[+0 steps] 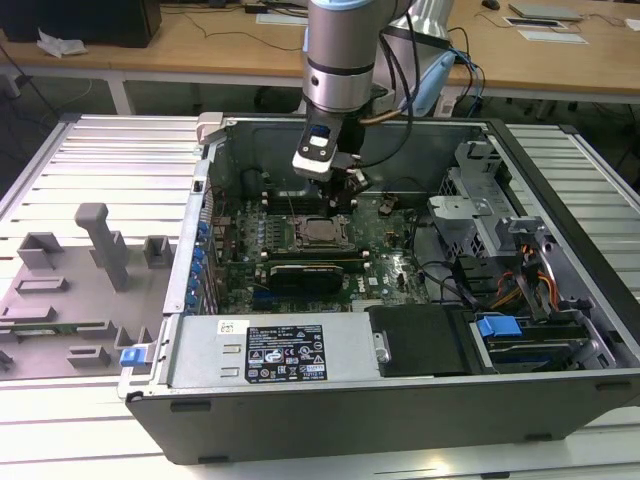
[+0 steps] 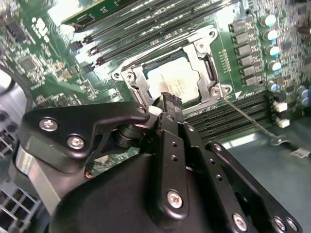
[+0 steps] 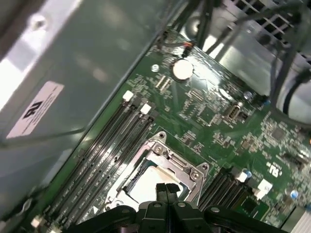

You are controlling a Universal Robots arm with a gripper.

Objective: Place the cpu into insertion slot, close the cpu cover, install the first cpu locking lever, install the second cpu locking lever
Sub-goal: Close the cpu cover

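The cpu (image 2: 177, 80) lies flat in the insertion slot (image 1: 322, 232) on the green motherboard, silvery top up. The cpu cover (image 2: 206, 48) is folded down around it as a metal frame, also seen as the cpu cover (image 3: 177, 162) in the first wrist view. A thin wire locking lever (image 2: 252, 121) sticks out from one corner of the socket, away from the frame. My gripper (image 2: 167, 99) hovers just above the socket's edge, black fingers pressed together with nothing between them. The exterior view has the gripper (image 1: 347, 195) right behind the socket.
Long black memory slots (image 3: 112, 145) flank the socket. A coin battery (image 3: 182, 69) sits further along the board. A black card (image 1: 310, 272), a drive cage (image 1: 480, 200), cables and the case walls (image 1: 210, 190) surround the work area. Grey fixtures (image 1: 80, 280) stand outside.
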